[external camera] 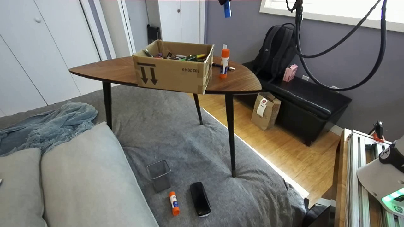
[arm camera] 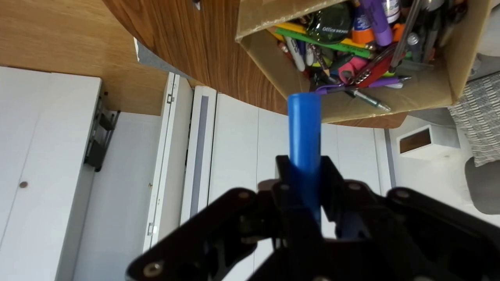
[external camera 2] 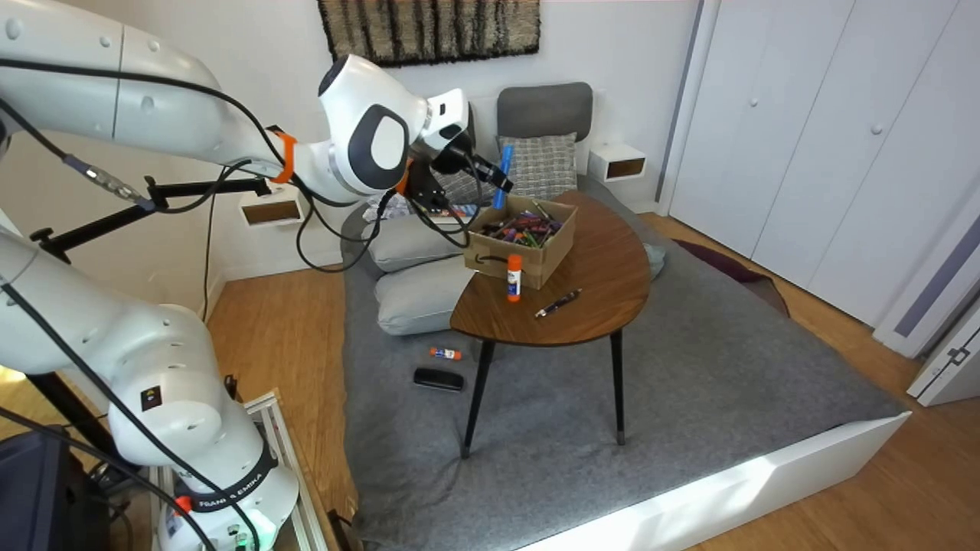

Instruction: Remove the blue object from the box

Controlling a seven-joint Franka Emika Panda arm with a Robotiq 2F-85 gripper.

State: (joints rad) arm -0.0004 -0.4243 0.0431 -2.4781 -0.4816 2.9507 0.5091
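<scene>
In the wrist view the slim blue object (arm camera: 304, 128) juts out from between the dark fingers of my gripper (arm camera: 305, 168), which is shut on it. Both exterior views show the blue object (external camera: 227, 9) (external camera 2: 503, 172) raised in the air, clear of the box's contents. The brown cardboard box (external camera: 170, 75) (external camera 2: 490, 256) stands on the wooden table, full of pens, pencils and other stationery. Beyond the blue object's tip, the wrist view looks into part of that box (arm camera: 422, 95). An exterior view has my gripper (external camera 2: 503, 180) above the box's rim; elsewhere the top edge cuts most of it off.
An orange-capped glue stick (external camera: 223, 63) stands upright beside the box, near a pen (external camera 2: 558, 304) on the table (external camera 2: 612, 260). Lower down, on the grey bed, lie a second glue stick (external camera: 174, 203), a black case (external camera: 200, 198) and a mesh cup (external camera: 159, 176).
</scene>
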